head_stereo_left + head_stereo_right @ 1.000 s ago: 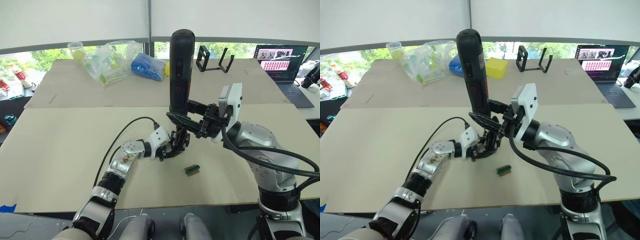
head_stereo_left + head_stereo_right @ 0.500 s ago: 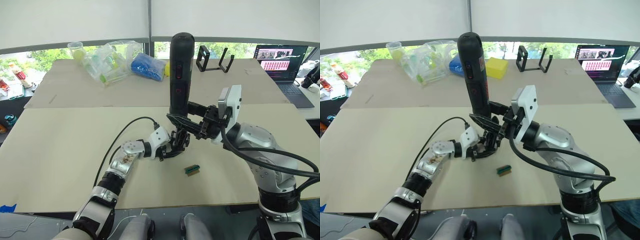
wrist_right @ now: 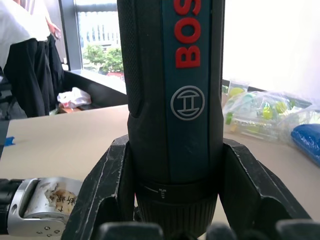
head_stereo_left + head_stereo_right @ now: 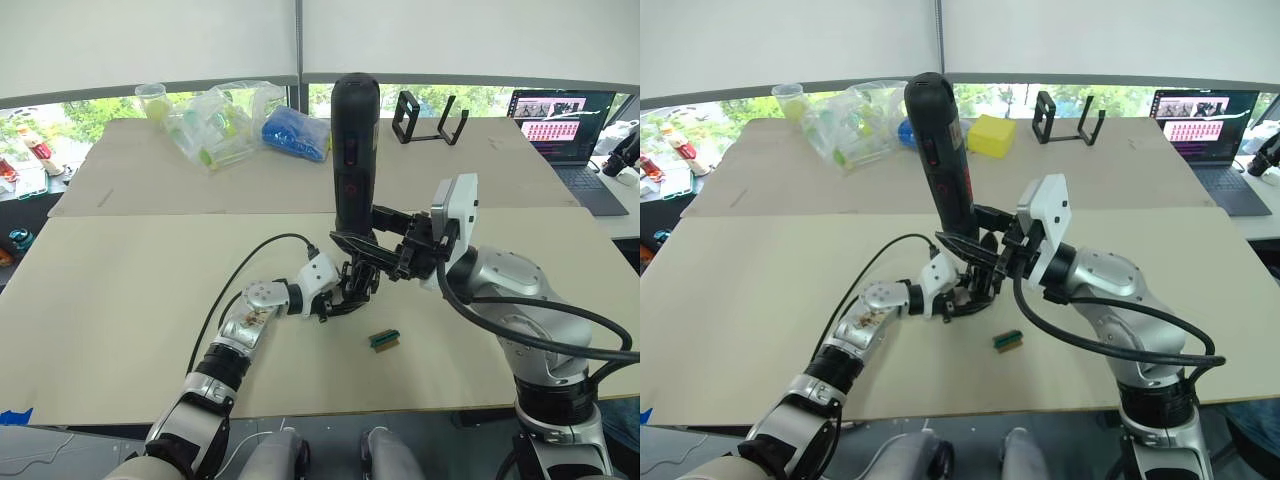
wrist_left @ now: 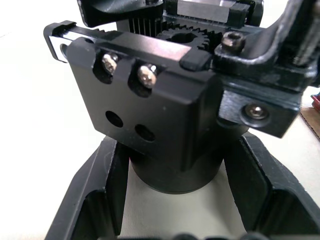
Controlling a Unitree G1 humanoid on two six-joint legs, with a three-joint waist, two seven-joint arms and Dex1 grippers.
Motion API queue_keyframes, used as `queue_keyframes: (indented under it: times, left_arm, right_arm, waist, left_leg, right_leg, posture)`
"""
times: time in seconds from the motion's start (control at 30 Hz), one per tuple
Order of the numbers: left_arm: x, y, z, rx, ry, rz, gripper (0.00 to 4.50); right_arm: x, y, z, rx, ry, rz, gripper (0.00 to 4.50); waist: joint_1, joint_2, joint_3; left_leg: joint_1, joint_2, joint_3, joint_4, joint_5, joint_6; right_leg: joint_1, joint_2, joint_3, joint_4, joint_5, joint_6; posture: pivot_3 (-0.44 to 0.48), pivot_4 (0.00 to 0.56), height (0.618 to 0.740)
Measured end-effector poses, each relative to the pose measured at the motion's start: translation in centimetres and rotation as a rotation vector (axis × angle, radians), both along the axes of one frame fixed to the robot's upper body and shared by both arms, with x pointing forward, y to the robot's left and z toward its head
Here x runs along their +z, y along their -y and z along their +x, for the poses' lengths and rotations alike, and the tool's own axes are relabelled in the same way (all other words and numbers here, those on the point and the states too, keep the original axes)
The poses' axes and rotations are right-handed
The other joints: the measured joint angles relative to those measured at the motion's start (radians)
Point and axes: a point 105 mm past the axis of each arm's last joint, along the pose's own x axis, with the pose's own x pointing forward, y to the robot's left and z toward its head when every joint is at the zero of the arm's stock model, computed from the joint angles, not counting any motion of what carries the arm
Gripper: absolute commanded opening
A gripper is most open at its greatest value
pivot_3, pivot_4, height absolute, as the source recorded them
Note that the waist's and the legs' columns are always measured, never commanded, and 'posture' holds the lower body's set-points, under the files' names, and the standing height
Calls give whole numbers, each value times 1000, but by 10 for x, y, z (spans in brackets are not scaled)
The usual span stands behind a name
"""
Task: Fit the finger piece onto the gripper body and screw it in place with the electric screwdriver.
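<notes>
Beige table [image 4: 120, 300], right gripper [image 3: 172, 200] clamping upright electric screwdriver [image 4: 353, 150], bit hidden, left gripper [image 5: 175, 190] clamping gripper body [image 5: 165, 125].

electric screwdriver [image 4: 355, 150] still about upright

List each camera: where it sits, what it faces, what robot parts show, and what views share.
Head stereo views: look forward and down over the table; both arms show, left gripper and right gripper.
Left wrist view: looks along its fingers at the gripper body.
Right wrist view: looks along its fingers at the screwdriver.
Shared: the screwdriver appears in head and right wrist views.
</notes>
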Motion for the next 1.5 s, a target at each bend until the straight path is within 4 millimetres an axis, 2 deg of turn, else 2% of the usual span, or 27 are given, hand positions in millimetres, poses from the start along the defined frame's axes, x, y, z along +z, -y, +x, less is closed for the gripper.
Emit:
queue_keyframes:
  times: [0.43, 0.9, 1.5]
  left_arm:
    - [0, 0, 0, 1, 0, 0, 2270]
    - [0, 0, 4, 8, -7, 7, 2270]
    - [0, -2, 6, 12, -10, 14, 2270]
  right_arm:
    - [-5, 1, 1, -12, -13, 2, 1915]
    - [-11, 12, 13, -66, -31, 109, 1914]
    - [-18, 4, 14, -53, -38, 27, 1914]
  waist:
    - [0, 0, 0]
    - [-1, 0, 0]
    - [-3, 0, 0]
  left_leg:
    - [0, 0, 0, 0, 0, 0]
    - [2, 0, 0, 0, 0, 0]
    - [5, 0, 0, 0, 0, 0]
  right_leg:
    - [0, 0, 0, 0, 0, 0]
    - [2, 0, 0, 0, 0, 0]
    - [3, 0, 1, 0, 0, 0]
  posture:
    - [0, 150, 740]
    - [0, 150, 740]
    - [0, 150, 740]
